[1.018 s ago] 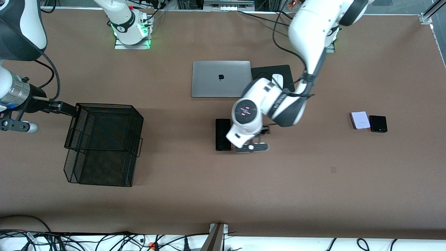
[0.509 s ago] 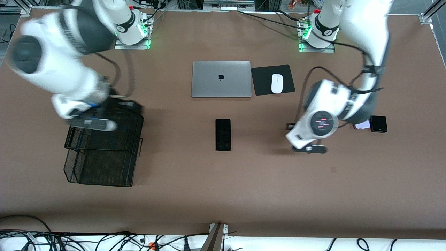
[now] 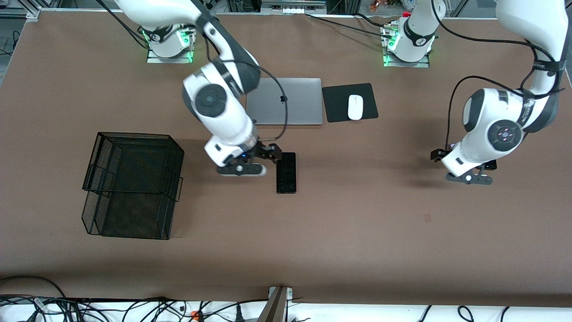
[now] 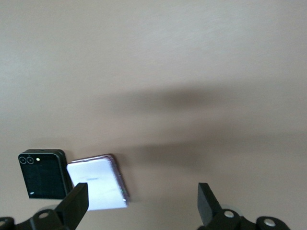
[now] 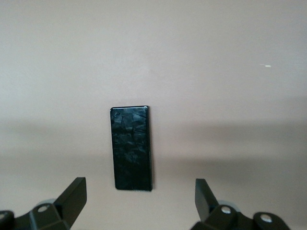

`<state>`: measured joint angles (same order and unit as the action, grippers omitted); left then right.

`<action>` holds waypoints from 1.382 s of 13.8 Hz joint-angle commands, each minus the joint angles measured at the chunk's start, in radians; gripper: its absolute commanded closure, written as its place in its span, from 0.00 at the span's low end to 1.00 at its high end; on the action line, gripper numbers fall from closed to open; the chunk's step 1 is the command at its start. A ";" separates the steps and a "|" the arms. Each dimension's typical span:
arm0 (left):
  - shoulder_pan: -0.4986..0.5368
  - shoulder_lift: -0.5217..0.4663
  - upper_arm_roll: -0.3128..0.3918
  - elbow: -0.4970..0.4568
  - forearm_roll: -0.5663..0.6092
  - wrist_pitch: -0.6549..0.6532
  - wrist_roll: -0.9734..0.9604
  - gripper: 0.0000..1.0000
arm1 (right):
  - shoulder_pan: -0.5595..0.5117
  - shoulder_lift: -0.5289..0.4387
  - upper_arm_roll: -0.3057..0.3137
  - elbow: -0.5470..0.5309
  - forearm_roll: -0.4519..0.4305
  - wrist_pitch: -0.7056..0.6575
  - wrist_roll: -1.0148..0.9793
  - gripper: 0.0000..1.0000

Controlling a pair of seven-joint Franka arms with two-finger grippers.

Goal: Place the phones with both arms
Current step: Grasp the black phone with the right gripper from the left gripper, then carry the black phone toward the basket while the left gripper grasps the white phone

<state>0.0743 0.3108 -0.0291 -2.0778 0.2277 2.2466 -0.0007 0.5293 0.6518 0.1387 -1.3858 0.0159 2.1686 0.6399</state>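
1. Nearest the front camera, the table's edge (image 3: 313, 297) meets a white strip strewn with black cables (image 3: 134, 308); a metal bracket (image 3: 277, 304) stands at the middle of that edge.
2. The table is covered in a plain brown, matte surface, with a broad bare stretch along its near part.
3. A black wire-mesh basket (image 3: 132, 185) sits toward the right arm's end of the table.
4. The long black phone (image 3: 286, 172) lies flat near the table's middle. The right gripper (image 3: 263, 154) hangs over the table just beside it, toward the basket, jaws spread wide and holding nothing; in the right wrist view the phone (image 5: 132, 147) lies between the two fingers (image 5: 72, 194).
5. Toward the left arm's end, the left gripper (image 3: 464, 165) hovers over the two small phones, jaws wide and empty. The left wrist view shows the lavender-white phone (image 4: 97, 181) and the small black phone (image 4: 43, 173) flat and side by side, edges nearly touching. In the front view only a sliver of the small black phone (image 3: 493, 165) shows past the arm.
6. Farther off, a closed silver laptop (image 3: 290, 100) lies beside a black mouse pad (image 3: 335, 103) bearing a white mouse (image 3: 355, 107).
7. Farthest, the two arm bases (image 3: 167, 40) stand along the table's edge, lit green, with metal framing and cables past them.
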 commanded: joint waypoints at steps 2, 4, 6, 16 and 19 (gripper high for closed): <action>0.142 -0.073 -0.017 -0.163 0.022 0.183 0.099 0.00 | 0.099 0.161 -0.034 0.154 -0.073 0.006 0.049 0.00; 0.198 -0.070 -0.018 -0.182 0.021 0.217 0.120 0.00 | 0.109 0.202 -0.036 0.154 -0.105 0.066 0.046 0.00; 0.260 -0.055 -0.020 -0.208 0.009 0.287 0.107 0.00 | 0.112 0.241 -0.036 0.156 -0.137 0.115 0.043 0.00; 0.311 0.014 -0.044 -0.287 0.001 0.493 -0.143 0.00 | 0.147 0.305 -0.050 0.151 -0.217 0.177 0.040 0.00; 0.309 0.020 -0.081 -0.291 0.001 0.496 -0.196 0.00 | 0.147 0.305 -0.050 0.149 -0.217 0.177 0.046 0.00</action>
<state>0.3731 0.3366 -0.0893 -2.3576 0.2282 2.7279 -0.1671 0.6677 0.9391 0.0963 -1.2658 -0.1810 2.3427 0.6720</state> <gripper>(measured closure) 0.000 0.000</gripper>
